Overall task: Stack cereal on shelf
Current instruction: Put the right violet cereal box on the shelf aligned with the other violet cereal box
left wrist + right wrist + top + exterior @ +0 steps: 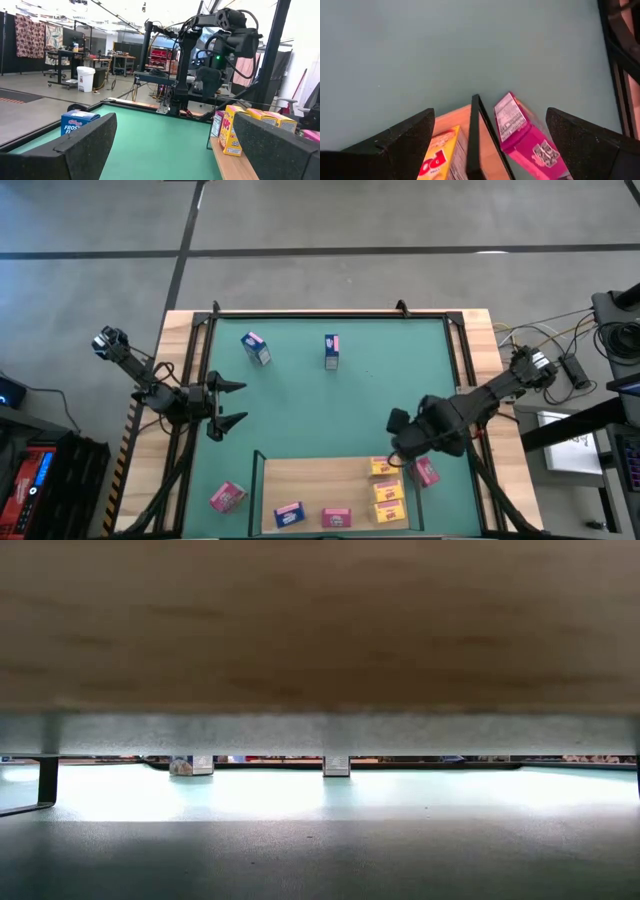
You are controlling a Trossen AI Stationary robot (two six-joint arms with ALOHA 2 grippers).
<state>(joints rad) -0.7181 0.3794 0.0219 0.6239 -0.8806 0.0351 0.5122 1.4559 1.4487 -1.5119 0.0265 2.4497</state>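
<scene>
Item: pink box (pixel 522 135), lying on the green mat (pixel 350 400) just outside the shelf (pixel 320 480), right beside its corner post (pixel 480 135). Your right gripper (pixel 485 145) hung directly over it — fingers spread wide, nothing held — so the box sat below and between them, its long axis running roughly along the shelf's short side. Yellow boxes (pixel 386 488) were stacked on the board next to it. Your left gripper (pixel 238 405) waited at the mat's left edge, open and empty — the farther arm by a good way.
</scene>
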